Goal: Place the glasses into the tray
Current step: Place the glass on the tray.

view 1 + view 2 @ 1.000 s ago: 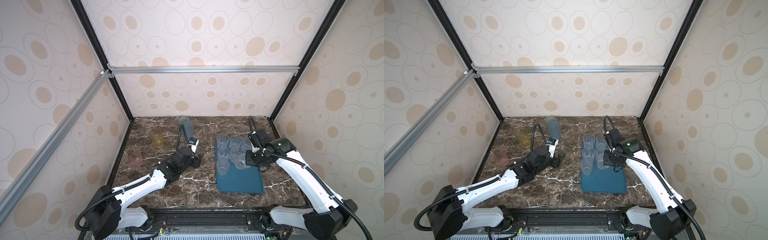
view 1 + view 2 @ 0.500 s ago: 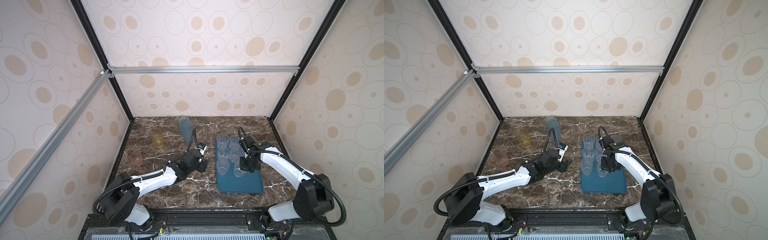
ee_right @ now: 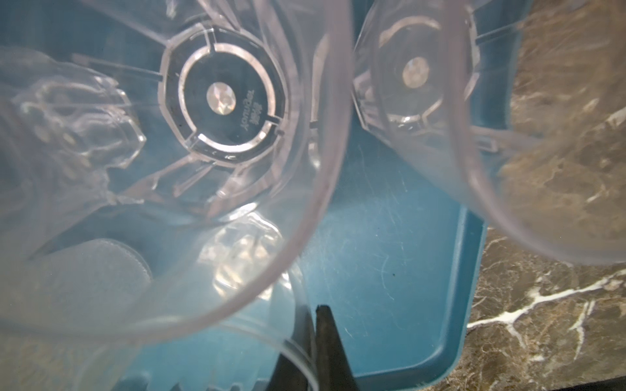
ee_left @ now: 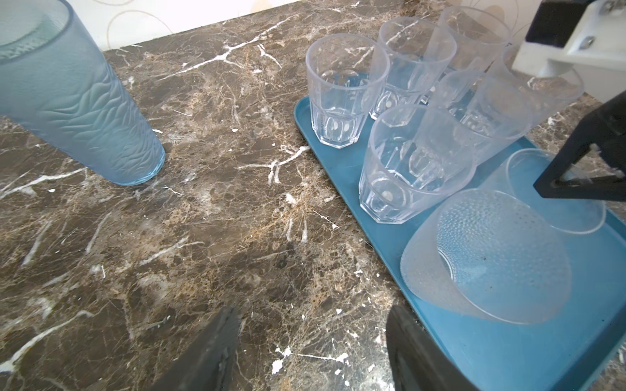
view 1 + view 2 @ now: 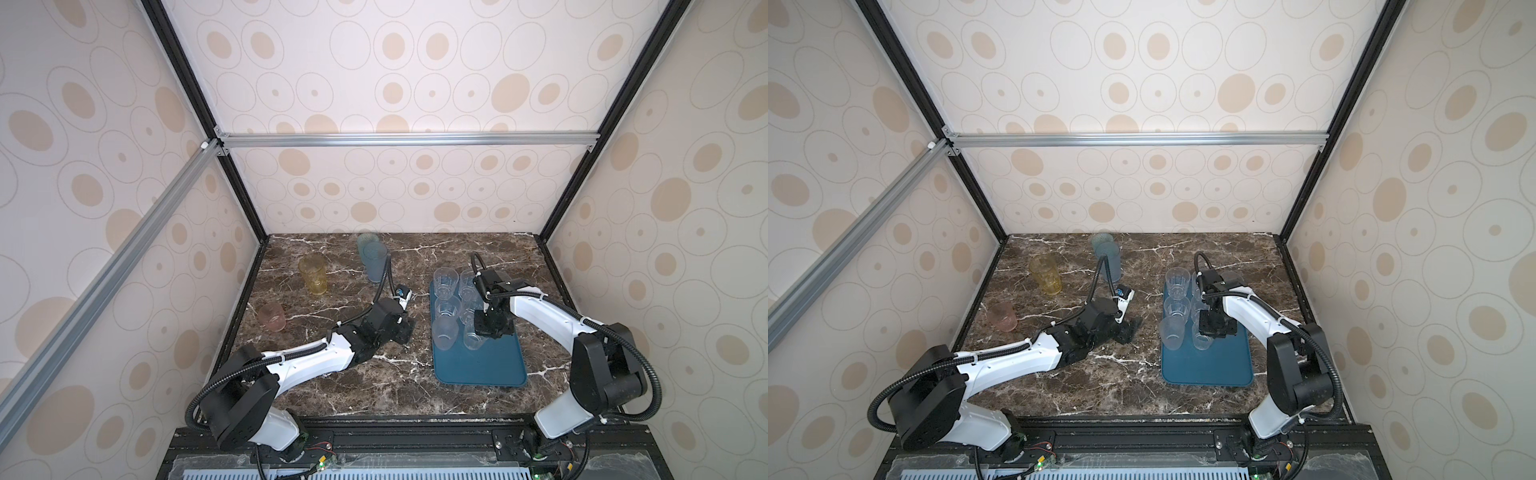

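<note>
The dark teal tray [image 5: 486, 365] [image 5: 1217, 365] lies right of centre with several clear glasses and one frosted glass [image 5: 444, 334] [image 4: 487, 257] in it. My right gripper [image 5: 484, 332] [image 3: 313, 315] is shut on the rim of a clear glass [image 5: 473, 338] [image 4: 542, 210] beside the frosted one, over the tray's middle. My left gripper [image 5: 405, 330] [image 4: 313, 311] is open and empty, low over the marble just left of the tray's edge. An amber glass [image 5: 313, 274], a pink glass [image 5: 272, 316] and a teal-blue and a green glass stand on the table outside the tray.
The near third of the tray [image 5: 1208, 370] is bare. Marble table [image 5: 353, 386] runs to black frame posts and patterned walls on three sides. The teal-blue glass [image 4: 74, 101] stands behind the left gripper, near the back wall.
The right gripper came inward and down over the tray's middle with the clear glass. The left gripper slid nearer and rightward, up to the tray's left edge.
</note>
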{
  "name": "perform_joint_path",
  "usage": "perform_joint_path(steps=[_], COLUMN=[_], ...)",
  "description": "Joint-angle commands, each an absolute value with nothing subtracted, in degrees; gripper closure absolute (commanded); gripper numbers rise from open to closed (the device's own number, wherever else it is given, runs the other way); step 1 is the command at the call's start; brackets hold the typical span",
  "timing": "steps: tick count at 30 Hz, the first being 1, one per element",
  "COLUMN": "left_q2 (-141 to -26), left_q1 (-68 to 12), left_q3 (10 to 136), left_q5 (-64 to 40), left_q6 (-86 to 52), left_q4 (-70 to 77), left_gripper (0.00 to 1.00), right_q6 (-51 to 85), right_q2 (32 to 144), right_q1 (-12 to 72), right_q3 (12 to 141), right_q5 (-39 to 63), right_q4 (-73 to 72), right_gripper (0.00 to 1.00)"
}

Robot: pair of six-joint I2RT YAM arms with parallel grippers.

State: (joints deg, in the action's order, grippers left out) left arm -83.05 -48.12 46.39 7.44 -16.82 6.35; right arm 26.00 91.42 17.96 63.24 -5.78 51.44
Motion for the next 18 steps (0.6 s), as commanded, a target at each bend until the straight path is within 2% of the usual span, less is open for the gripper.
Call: perform_joint_path(steps=[1, 5, 8, 15, 18], left_q2=[-82.57, -82.29, -82.21, -80.65, -78.27], left_q1=[-48.57, -48.53, -48.54, -46.45, -42.32], left_q3=[48.04, 49.37, 51.33, 57.26, 57.66], left_q5=[8.87, 11.04, 13.18, 18.93, 19.19], left_q6=[-15.78, -16.01, -15.8, -12.53, -10.86], left_q4=[5.07, 2.22, -1.12, -11.35, -13.88], left_gripper=[0.3, 0.28, 0.25, 0.24, 0.25], right_q6=[25.21, 24.89, 24.61, 26.64, 29.78], right_q2=[93.31, 91.77, 89.65, 81.8, 79.56], right_q1=[17.9, 17.93, 18.04, 18.4, 19.44], right_q3=[64.48, 65.42, 66.47, 71.1, 71.69], right_q5=[-6.97, -7.02, -6.17, -0.67, 2.34], right_q4=[52.58, 54.47, 56.36, 60.26, 57.25], right_gripper=[0.9, 0.73, 0.66, 0.6, 0.6])
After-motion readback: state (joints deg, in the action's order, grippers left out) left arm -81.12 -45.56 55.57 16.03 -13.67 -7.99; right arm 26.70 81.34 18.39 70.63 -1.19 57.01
